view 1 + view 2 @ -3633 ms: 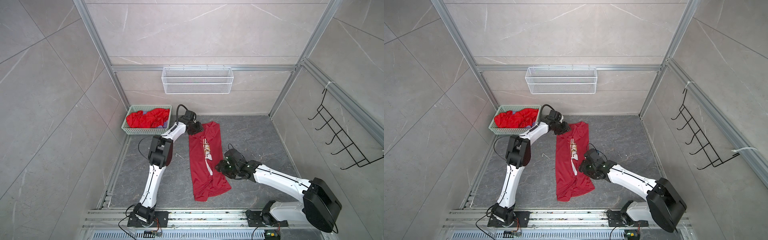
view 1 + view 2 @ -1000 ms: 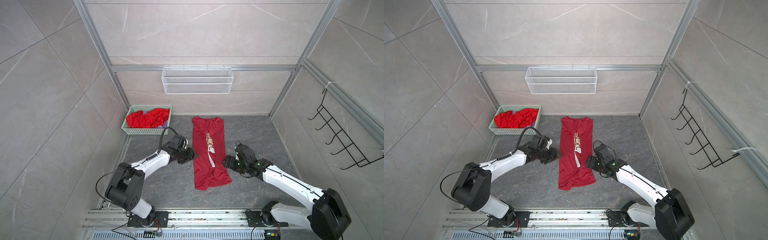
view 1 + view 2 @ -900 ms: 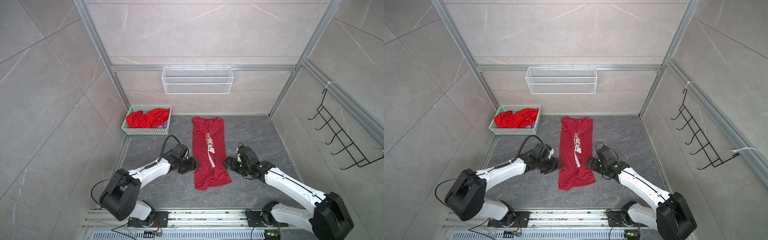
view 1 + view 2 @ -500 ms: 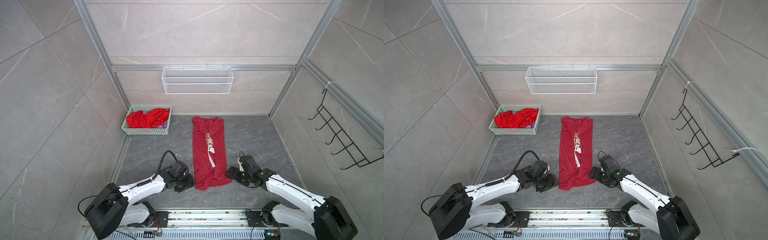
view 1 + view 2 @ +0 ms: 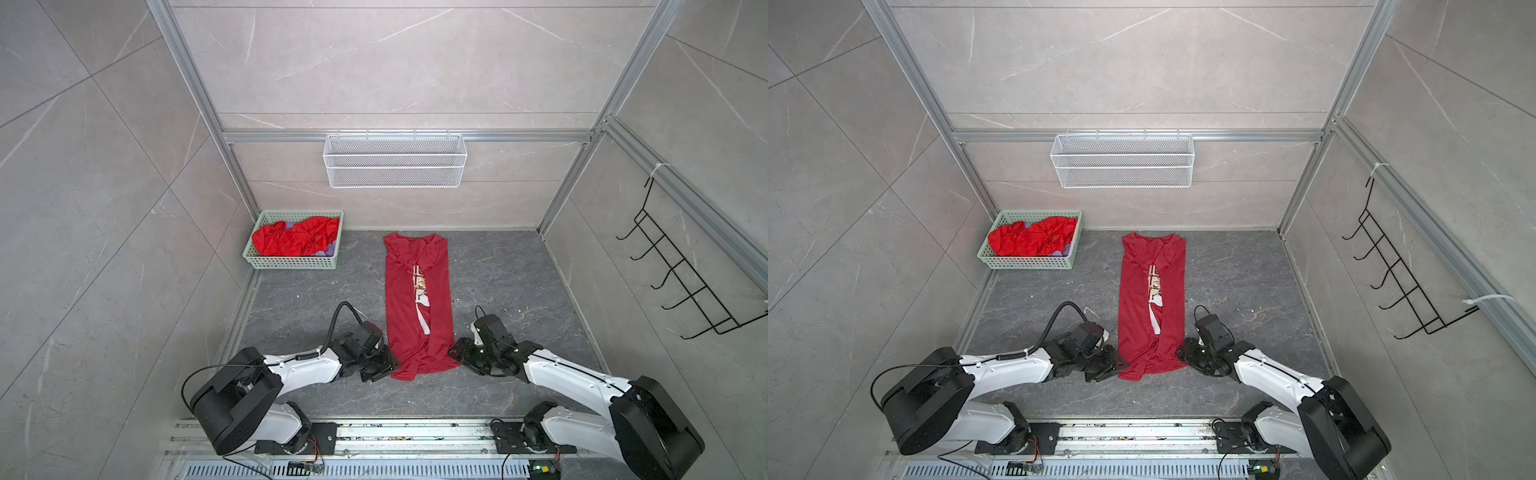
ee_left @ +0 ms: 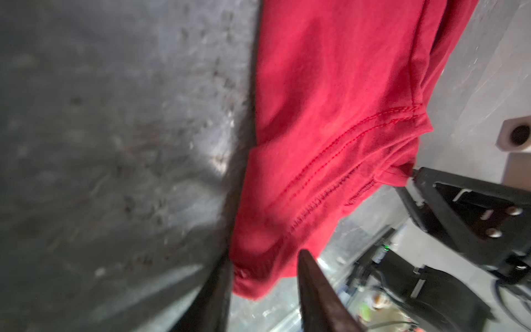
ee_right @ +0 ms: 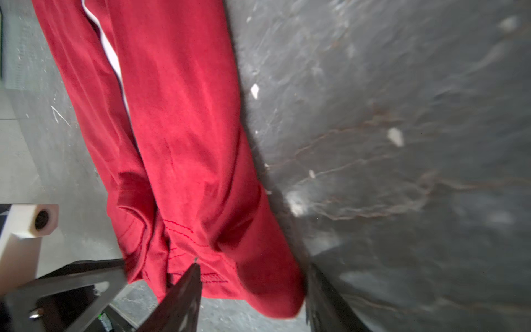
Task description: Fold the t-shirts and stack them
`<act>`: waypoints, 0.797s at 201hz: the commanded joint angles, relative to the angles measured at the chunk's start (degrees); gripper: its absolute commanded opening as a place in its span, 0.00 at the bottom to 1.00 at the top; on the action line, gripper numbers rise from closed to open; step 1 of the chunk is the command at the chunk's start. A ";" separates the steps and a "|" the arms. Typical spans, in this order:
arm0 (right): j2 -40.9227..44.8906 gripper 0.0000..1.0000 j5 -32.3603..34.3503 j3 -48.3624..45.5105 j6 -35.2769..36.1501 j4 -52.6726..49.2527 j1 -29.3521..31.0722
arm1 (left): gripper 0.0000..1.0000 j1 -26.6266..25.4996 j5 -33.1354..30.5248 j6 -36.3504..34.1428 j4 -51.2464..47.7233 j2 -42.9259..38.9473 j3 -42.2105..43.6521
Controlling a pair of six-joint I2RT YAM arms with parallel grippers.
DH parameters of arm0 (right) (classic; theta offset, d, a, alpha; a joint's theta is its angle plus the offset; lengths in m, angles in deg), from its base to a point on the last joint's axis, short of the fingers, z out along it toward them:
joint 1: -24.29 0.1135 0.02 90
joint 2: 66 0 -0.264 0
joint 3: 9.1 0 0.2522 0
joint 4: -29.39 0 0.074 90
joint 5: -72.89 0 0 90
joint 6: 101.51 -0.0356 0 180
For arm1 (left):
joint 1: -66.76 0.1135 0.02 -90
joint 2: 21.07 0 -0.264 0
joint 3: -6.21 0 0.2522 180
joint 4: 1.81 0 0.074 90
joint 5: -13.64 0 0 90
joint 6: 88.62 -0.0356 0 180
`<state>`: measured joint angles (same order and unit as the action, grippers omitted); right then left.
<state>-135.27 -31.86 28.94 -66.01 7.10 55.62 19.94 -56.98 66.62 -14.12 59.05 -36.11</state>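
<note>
Shirt lies flat on the table, long axis running away from the arm bases, collar far, hem near. Your left gripper straddles the near-left hem corner and your right gripper the near-right. Both jaws narrow, cloth between, not yet clamped.

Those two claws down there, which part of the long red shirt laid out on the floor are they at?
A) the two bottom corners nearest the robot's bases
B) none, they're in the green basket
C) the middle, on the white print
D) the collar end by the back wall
A: in a top view the left claw and right claw sit at the shirt's two near corners, and both wrist views show stitched hem between the jaws.
</note>
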 commanded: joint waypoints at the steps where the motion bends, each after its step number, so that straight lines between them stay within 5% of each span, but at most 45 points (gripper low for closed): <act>1: -2.73 0.32 0.88 -1.71 -2.04 0.42 1.69 | 0.24 -0.37 -0.07 1.48 1.38 1.05 0.46; 30: -2.18 0.07 1.66 -1.39 -3.55 1.37 3.47 | 0.00 -0.54 0.14 1.50 2.11 0.73 0.28; 43: -0.64 0.00 2.27 -0.67 -3.57 -0.72 4.84 | 0.00 -1.02 0.33 1.70 1.79 -0.16 0.44; 102: 8.12 0.00 10.06 4.71 -3.54 -11.34 11.03 | 0.00 -5.24 -2.45 1.38 -7.92 -7.06 -3.33; 160: -0.63 0.00 20.03 15.87 -0.82 -8.47 11.07 | 0.00 -1.05 -4.02 -9.63 -13.83 -1.16 -18.25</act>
<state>-131.67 -18.57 39.49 -68.90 -1.52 66.33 16.24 -60.89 63.21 -26.31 54.20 -49.40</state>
